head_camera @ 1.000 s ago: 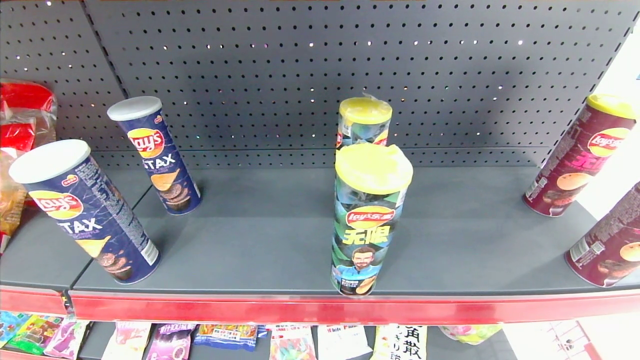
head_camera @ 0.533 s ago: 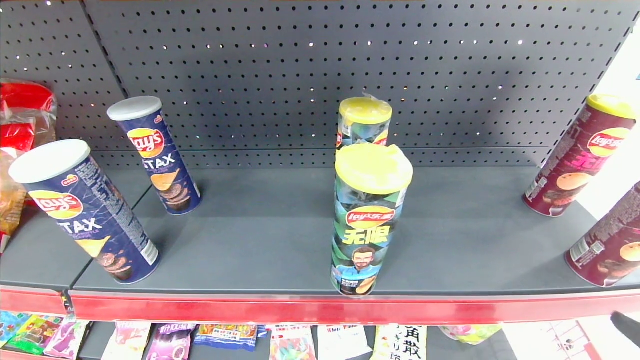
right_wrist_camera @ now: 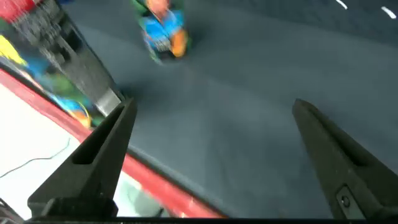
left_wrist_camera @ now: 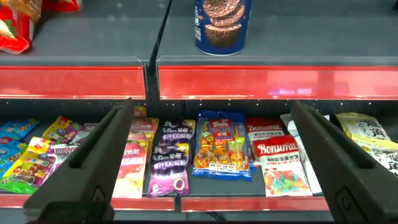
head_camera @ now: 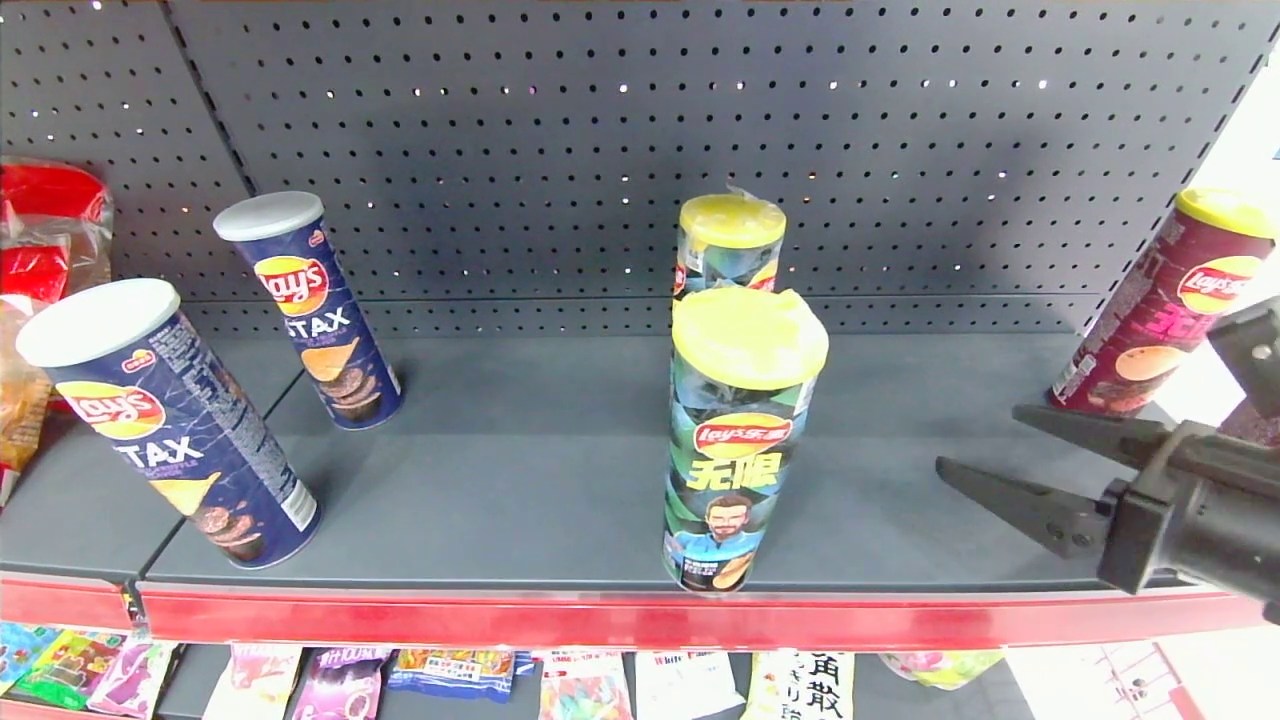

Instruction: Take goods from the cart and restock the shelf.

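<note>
On the grey shelf (head_camera: pixel 520 470) stand two blue chip cans (head_camera: pixel 165 420) (head_camera: pixel 310 310) at the left, two green cans with yellow lids (head_camera: pixel 740 430) (head_camera: pixel 730 240) in the middle, and a maroon can (head_camera: pixel 1160 310) at the right. My right gripper (head_camera: pixel 980 440) hangs open and empty over the shelf's right part, fingers pointing left toward the front green can (right_wrist_camera: pixel 163 31), well apart from it. My left gripper (left_wrist_camera: pixel 212 106) is open and empty below the shelf's red front edge (left_wrist_camera: pixel 273 81), facing the lower shelf, with the front blue can's base (left_wrist_camera: pixel 222 25) above it.
A perforated grey back panel (head_camera: pixel 600 150) closes the shelf behind. Red snack bags (head_camera: pixel 40 230) sit at the far left. Several snack packets (left_wrist_camera: pixel 217 149) lie on the lower shelf. Bare shelf floor lies between the blue and green cans and between the green and maroon cans.
My right gripper has come into the head view from the lower right and risen leftward over the shelf's right end, covering the front maroon can. The cans have not moved.
</note>
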